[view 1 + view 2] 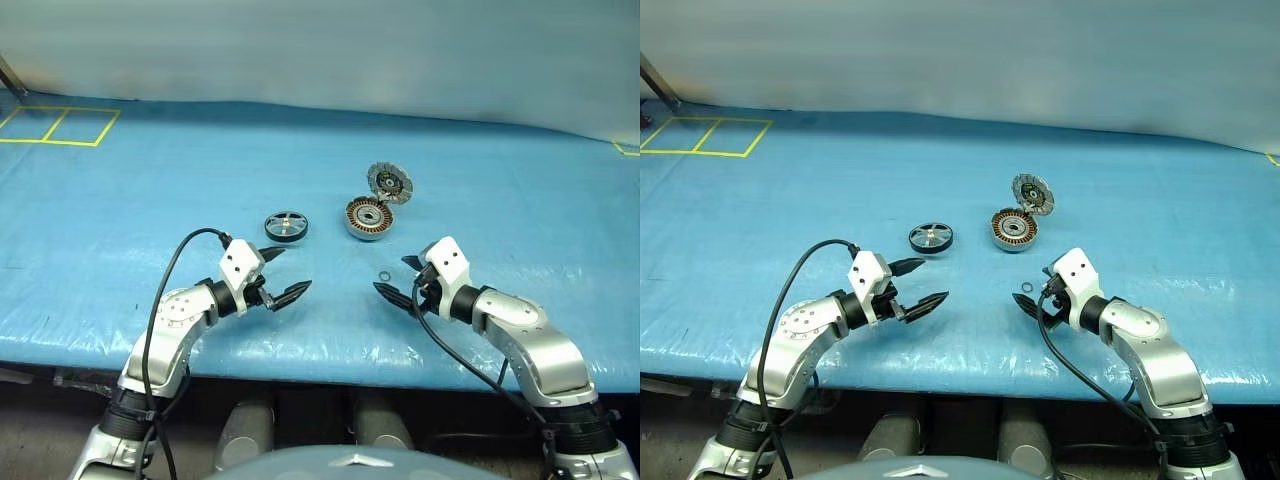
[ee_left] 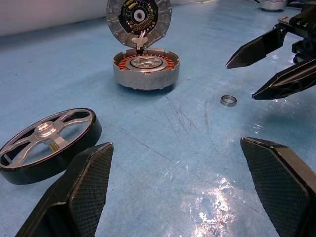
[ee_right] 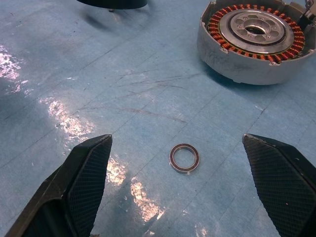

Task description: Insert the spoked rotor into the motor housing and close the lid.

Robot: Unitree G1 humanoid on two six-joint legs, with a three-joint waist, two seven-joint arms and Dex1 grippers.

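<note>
On blue mat, spoked rotor (image 1: 286,225) flat, hub up

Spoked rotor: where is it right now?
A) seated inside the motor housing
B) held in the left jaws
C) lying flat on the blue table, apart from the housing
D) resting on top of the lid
C: the spoked rotor lies flat on the blue table, off to the left of the motor housing, whose copper windings are uncovered with the lid standing open; both sets of jaws are open and hold nothing.
</note>
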